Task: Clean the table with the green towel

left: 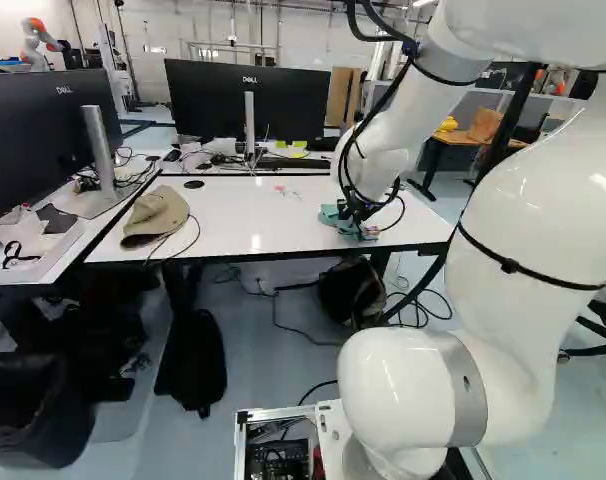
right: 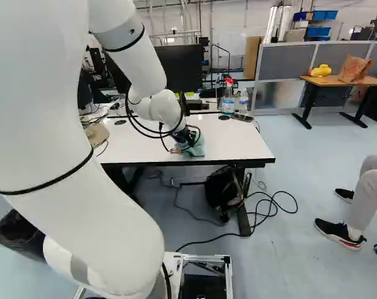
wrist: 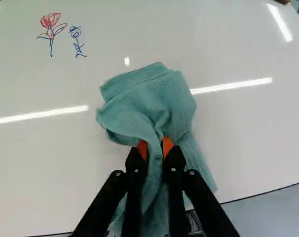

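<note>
From here I see the pincer (right: 187,141) pinching a gathered fold of the towel (wrist: 152,101) close to the near edge of the tabletop (left: 253,220), right of its middle, the rest spreading ahead and beneath, with a drawn flower (wrist: 51,27) and figure (wrist: 76,40) farther left.

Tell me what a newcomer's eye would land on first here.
First, the huge white robot arm, filling the right side of the left base view. Then the green towel, bunched on the white table near its edge and pinched in the claw. Last, the flower and blue stick figure drawn side by side on the tabletop, ahead of the towel.
</note>
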Available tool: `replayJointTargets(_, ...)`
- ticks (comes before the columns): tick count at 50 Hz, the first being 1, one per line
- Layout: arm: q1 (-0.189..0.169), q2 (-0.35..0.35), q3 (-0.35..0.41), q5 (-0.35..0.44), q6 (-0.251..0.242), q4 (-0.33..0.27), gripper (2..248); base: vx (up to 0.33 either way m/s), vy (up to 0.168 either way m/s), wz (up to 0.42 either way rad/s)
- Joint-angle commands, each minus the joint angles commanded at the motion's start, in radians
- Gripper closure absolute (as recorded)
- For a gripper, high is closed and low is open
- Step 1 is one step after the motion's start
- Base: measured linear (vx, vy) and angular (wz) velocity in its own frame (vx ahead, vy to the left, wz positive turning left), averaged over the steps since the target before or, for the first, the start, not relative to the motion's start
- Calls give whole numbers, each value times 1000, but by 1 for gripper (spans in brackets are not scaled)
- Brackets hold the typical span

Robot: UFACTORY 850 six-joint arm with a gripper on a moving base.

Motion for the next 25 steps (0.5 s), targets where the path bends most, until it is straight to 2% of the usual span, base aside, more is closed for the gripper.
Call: replayJointTargets(25,-93,-26,-27,0,0,0,195,0,0,0)
